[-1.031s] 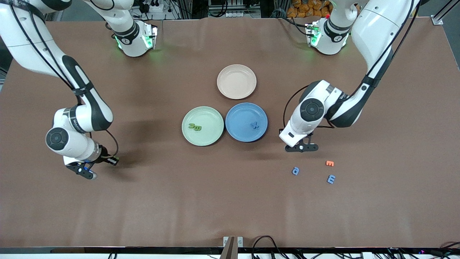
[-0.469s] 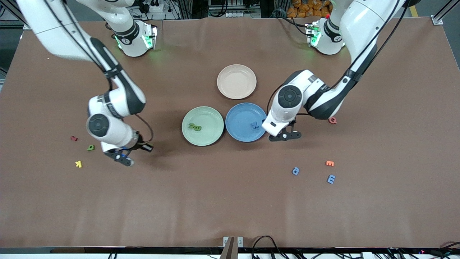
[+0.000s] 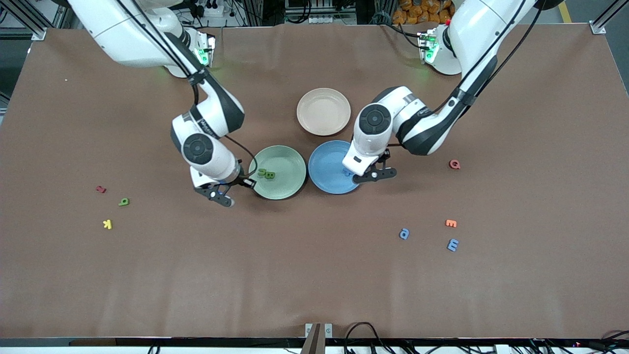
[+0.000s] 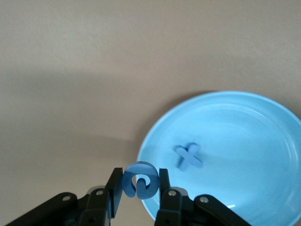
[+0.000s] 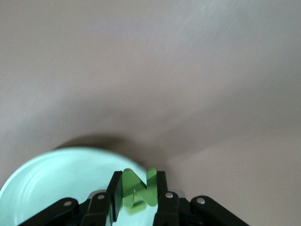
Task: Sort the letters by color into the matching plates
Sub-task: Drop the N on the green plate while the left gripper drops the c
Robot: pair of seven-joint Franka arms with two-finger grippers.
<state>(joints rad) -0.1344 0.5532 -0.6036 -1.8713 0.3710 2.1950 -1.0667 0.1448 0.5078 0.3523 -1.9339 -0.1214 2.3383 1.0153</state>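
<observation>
Even, bright overhead light leaves soft, diffuse shadows under both arms on the tabletop [image 3: 314, 275]. The front view is sharp, without glare. The right wrist view is smeared with blur; the left wrist view is crisper.

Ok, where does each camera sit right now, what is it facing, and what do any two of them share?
Front view: high across the table, facing both arms, green plate and blue plate.
Left wrist view: on the left arm, looking down past the left gripper, shut on a blue letter, at the blue plate.
Right wrist view: same for the right gripper, holding a green letter.
Each wrist view shares its plate with the front view.
</observation>
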